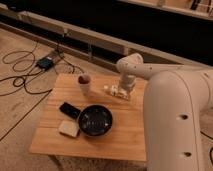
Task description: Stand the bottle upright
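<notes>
Wooden surface (pixel 52 142) fills the lower left of the frame. We see the bottle (pixel 113 90) lying near its upper edge, right of the cup (pixel 85 86). Our tool (pixel 125 91) hangs at the bottle's right end; whether it grips we cannot tell. A black bowl (pixel 95 121) sits below.

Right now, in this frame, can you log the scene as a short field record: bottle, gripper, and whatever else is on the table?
bottle: bottle appears to lie on its side, not yet upright
gripper: gripper hovering above the table, right beside the bottle; contact cannot be told
cup: cup upright, picture-left of the bottle, apart from it
bowl: black bowl toward the near edge
other items: black flat object and pale block, picture-left of the bowl
surface: wooden table
</notes>
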Controlling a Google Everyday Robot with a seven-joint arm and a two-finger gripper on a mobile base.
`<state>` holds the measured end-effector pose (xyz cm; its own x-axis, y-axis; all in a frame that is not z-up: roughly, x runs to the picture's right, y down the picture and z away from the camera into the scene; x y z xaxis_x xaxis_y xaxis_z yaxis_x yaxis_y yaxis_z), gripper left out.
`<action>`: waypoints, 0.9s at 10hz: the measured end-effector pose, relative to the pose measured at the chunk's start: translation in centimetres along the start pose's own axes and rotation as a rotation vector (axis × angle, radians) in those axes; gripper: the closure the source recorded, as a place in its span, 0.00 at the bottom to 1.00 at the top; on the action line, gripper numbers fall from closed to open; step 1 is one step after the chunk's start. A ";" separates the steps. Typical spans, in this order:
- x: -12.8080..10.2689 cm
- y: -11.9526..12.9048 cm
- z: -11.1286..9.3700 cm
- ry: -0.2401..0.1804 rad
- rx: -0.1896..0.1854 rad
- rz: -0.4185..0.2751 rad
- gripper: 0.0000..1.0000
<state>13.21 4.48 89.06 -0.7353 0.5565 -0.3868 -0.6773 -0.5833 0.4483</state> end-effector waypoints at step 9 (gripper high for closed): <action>0.6 -0.8 -0.6 0.017 0.011 0.002 0.35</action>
<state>13.34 4.97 88.00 -0.7371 0.5453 -0.3993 -0.6755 -0.5776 0.4582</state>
